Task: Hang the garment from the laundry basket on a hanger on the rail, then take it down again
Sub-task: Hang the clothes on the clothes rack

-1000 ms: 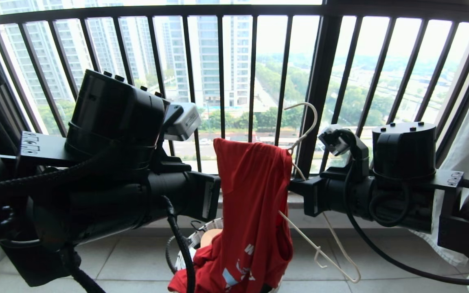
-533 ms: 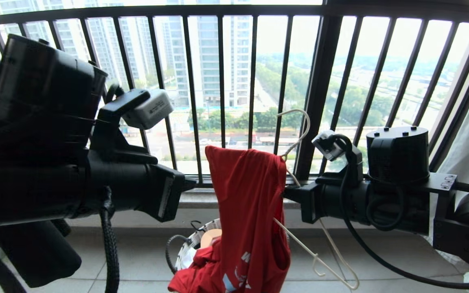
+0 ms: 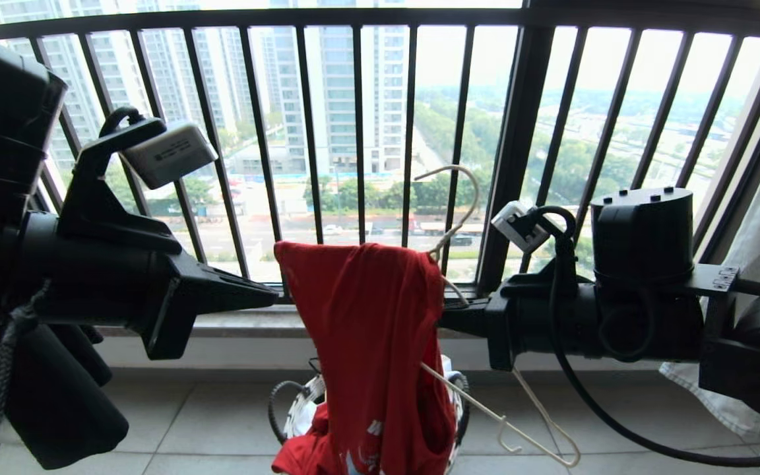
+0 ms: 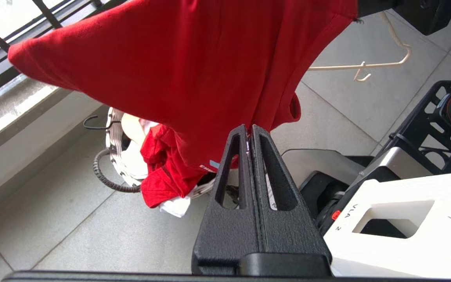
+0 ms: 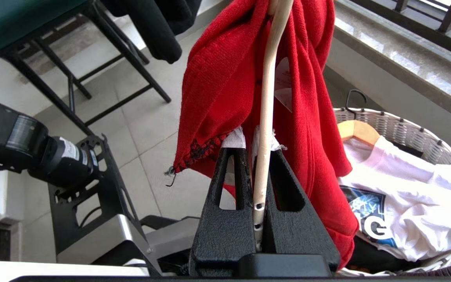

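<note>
Basket (image 5: 401,127) holds white shirt (image 5: 413,196); right gripper (image 5: 255,145) clamps hanger (image 5: 266,98), left gripper (image 4: 249,131) pinched empty

One red T-shirt (image 3: 370,330), one cream hanger (image 3: 485,409), one laundry basket (image 5: 397,125), two hands (image 4: 249,131) (image 5: 255,141).

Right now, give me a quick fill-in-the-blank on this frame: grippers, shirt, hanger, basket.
1. The right gripper is shut on the cream ____.
2. The shirt draped over one arm of the hanger is ____ in colour.
3. The left gripper is shut and holds ____.
4. The shirt's lower end trails down to the round ____ on the floor tiles.

Missing words: hanger; red; nothing; basket
</note>
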Robot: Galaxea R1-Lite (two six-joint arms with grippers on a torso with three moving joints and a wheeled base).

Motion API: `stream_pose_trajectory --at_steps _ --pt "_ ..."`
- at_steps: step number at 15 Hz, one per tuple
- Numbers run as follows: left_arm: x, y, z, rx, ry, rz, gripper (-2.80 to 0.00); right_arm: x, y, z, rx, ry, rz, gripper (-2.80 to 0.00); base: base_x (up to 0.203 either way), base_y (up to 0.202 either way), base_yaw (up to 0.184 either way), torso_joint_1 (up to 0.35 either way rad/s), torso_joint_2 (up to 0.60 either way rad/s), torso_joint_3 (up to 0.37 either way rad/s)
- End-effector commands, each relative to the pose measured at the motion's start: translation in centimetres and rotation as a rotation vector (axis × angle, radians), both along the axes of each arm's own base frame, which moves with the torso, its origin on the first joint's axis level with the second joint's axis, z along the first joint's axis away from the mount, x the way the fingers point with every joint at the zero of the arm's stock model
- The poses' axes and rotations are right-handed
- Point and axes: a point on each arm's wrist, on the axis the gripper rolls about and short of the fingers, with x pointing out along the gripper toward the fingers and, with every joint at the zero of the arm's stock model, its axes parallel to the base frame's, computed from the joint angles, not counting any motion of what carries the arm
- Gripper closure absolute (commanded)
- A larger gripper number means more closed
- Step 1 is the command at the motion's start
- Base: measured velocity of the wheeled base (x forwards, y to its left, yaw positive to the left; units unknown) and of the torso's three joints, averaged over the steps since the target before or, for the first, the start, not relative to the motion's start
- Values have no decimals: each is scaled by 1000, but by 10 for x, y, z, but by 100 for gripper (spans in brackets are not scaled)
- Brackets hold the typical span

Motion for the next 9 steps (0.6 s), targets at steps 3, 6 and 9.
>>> stream_pose_trajectory --at_steps 3,6,9 --pt "0 3 -2 13 26 -65 0 -7 10 -4 7 38 157 0 0 0 0 0 0 0" --pt "-10 6 0 -12 44 -125 0 -10 23 -19 -51 42 226 0 0 0 0 0 0 0" --pt "-12 6 -6 16 48 -176 -280 -19 27 -19 -55 42 254 0 0 0 0 0 0 0"
